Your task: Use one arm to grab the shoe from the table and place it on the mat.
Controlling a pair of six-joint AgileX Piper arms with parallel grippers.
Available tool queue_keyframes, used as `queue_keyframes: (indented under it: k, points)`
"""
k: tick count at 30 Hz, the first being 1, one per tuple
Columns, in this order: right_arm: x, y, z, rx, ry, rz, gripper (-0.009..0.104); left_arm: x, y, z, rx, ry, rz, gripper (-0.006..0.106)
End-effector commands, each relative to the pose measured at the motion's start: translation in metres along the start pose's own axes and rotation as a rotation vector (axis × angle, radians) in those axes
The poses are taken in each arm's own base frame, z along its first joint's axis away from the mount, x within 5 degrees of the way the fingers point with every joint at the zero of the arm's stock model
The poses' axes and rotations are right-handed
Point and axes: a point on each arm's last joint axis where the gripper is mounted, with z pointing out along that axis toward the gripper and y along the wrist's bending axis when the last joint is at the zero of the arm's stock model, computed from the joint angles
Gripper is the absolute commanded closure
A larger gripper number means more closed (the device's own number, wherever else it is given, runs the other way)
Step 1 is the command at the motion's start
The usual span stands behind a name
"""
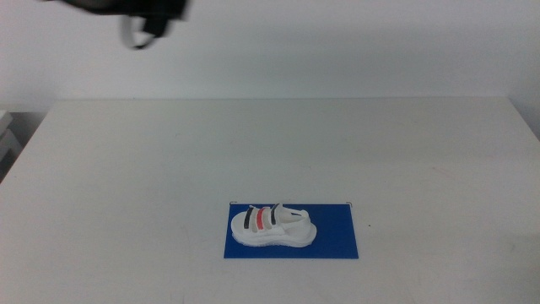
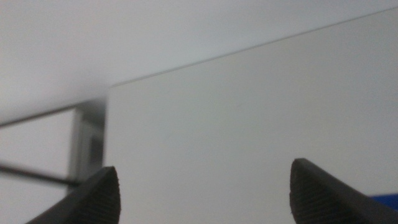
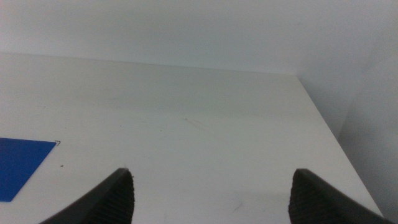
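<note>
The shoe (image 1: 272, 226) stands on its sole on the mat (image 1: 336, 241), left of centre. Left gripper (image 2: 202, 190): jaws apart, empty. Right gripper (image 3: 211, 193): jaws apart, empty. The blurred dark shape at the upper left is probably the arm (image 1: 143, 13).

We are seeing the shoe (image 1: 272, 227) standing on the mat (image 1: 336, 236), sitting toward the mat's left half and leaving the right part bare. The mat is resting flat on the table (image 1: 278, 152), near the front edge and close to the middle from left to right. We are finding the left arm (image 1: 139, 17) hanging high above the table's far left corner, well apart from the shoe. In the right wrist view, one corner of the mat (image 3: 18, 165) is showing on the table (image 3: 205, 137).
</note>
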Motion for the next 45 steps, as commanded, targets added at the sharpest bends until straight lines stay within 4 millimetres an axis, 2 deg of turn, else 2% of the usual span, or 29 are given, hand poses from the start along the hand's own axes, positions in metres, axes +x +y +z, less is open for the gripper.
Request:
queue_keyframes:
  k: [1, 5, 9, 15, 18, 24, 30, 34, 39, 45]
  points:
    - [-0.006, -0.001, -0.002, 0.010, -0.097, -0.017, 0.031, 0.016, 0.043, -0.024, -0.070, -0.004, -0.063, 0.007]
    - [-0.006, -0.001, -0.002, 0.010, -0.097, -0.017, 0.031, 0.059, 0.086, -0.030, -0.054, -0.101, -0.177, 0.007]
    - [-0.006, -0.001, -0.002, 0.010, -0.097, -0.017, 0.031, 0.111, 0.106, -0.031, -0.062, -0.280, -0.254, 0.007]
    - [-0.006, -0.001, -0.002, 0.010, -0.097, -0.017, 0.031, 0.194, 0.099, -0.030, -0.078, -0.470, -0.312, 0.007]
    - [-0.006, -0.001, -0.002, 0.010, -0.097, -0.017, 0.031, 0.224, 0.091, -0.027, -0.074, -0.490, -0.353, 0.007]
    - [-0.006, -0.001, -0.002, 0.010, -0.097, -0.017, 0.031, 0.263, 0.072, -0.016, -0.016, -0.540, -0.393, 0.007]
    - [-0.006, -0.001, -0.002, 0.010, -0.097, -0.017, 0.031, 0.300, 0.049, -0.014, 0.062, -0.752, -0.335, 0.007]
    - [-0.006, -0.001, -0.002, 0.010, -0.097, -0.017, 0.031, 0.326, 0.039, -0.007, 0.087, -0.799, -0.389, 0.007]
    - [-0.006, -0.001, -0.002, 0.010, -0.097, -0.017, 0.031, 0.344, 0.033, 0.003, 0.092, -0.784, -0.440, 0.007]
    - [-0.006, -0.001, -0.002, 0.010, -0.097, -0.017, 0.031, 0.352, 0.032, 0.005, 0.057, -0.777, -0.392, 0.007]
